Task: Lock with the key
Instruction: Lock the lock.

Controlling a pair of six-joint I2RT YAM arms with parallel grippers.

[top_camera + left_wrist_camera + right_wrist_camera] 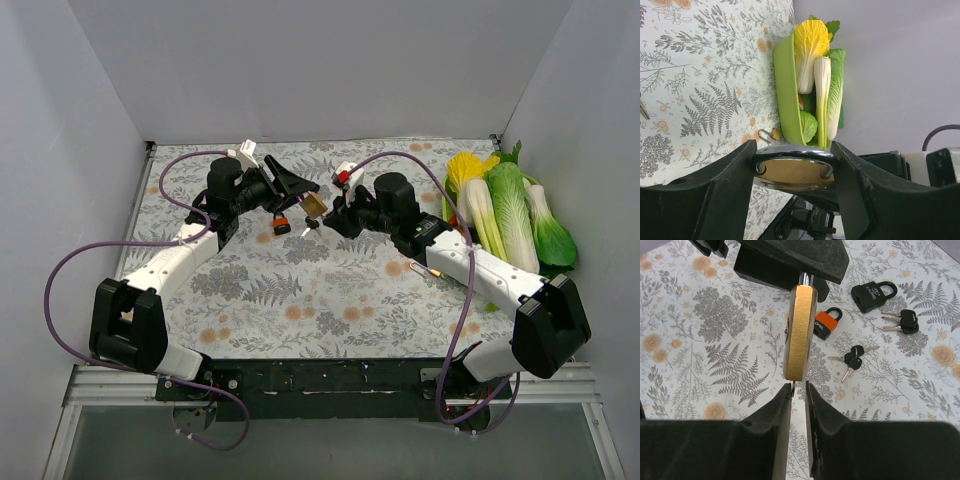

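Observation:
My left gripper (298, 192) is shut on a brass padlock (314, 204) and holds it above the table, shackle side in the jaws. In the left wrist view the padlock (792, 172) sits squeezed between both black fingers (715, 200). In the right wrist view the padlock (800, 330) hangs edge-on with a thin metal key stub (793, 385) sticking out of its bottom. My right gripper (799, 387) is right below the lock, its jaws a narrow gap apart, the stub beside the left fingertip. The floral cloth shows through the gap. It also shows in the top view (335, 215).
On the floral cloth below lie an orange padlock (826, 322), a black padlock (872, 294) and two bunches of black-headed keys (852, 357) (902, 320). A small brass padlock (771, 134) lies by a green tray (785, 90) of toy cabbages (510, 210) at the right wall.

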